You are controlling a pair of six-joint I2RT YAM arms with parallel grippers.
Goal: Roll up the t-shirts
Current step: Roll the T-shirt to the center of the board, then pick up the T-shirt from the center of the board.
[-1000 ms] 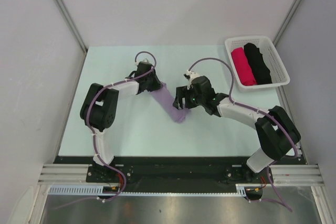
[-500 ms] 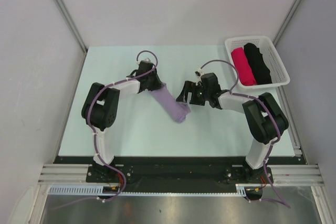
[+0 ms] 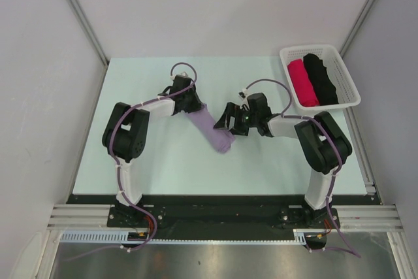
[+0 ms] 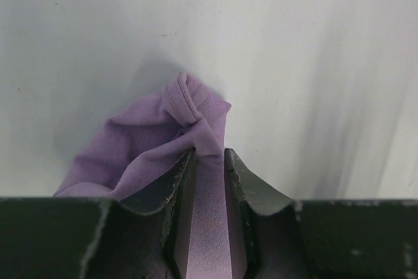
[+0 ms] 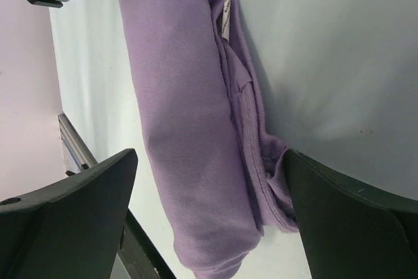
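So the purple shirt (image 3: 214, 129) sat rolled on the bench (image 3: 163, 158), its far end clamped in the left end effector (image 3: 196, 106), right end effector (image 3: 228, 123) spread open just beside the near end; roll looked done, next call was closing there and lifting toward the basket (image 3: 353, 91).

No writing, brand, number or sign can be read anywhere in these views. The one printed item is a small white sewn-in label (image 5: 224, 17) on the lilac t-shirt (image 5: 189, 115). It lies beside a seam toward the far-left end of the rolled cloth and bears faint grey marks, too small and blurred to make out.
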